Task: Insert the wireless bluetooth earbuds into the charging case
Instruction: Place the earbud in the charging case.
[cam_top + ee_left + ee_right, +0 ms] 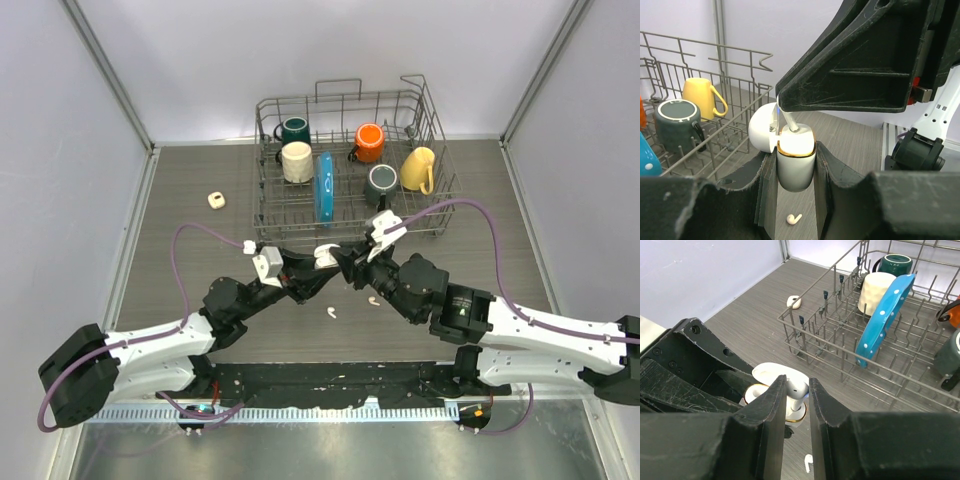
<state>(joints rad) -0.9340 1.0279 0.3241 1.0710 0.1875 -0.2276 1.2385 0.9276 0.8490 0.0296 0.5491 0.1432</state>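
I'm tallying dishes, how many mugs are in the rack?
5, all in the dish rack: green mug back left, cream mug just nearer, orange mug mid-back, grey mug nearer, yellow mug at right. None looks hidden.

Table [190, 190] bears dish rack [265, 190] and loose earbuds [331, 311].

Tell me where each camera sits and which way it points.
Top: above and behind the arms, looking down on the table; both arms show.
Left wrist: on the left gripper, looking along its fingers clamping the charging case.
Right wrist: on the right gripper, looking past its fingers pinching an earbud.
Shared: both wrist views show charging case and dish rack.
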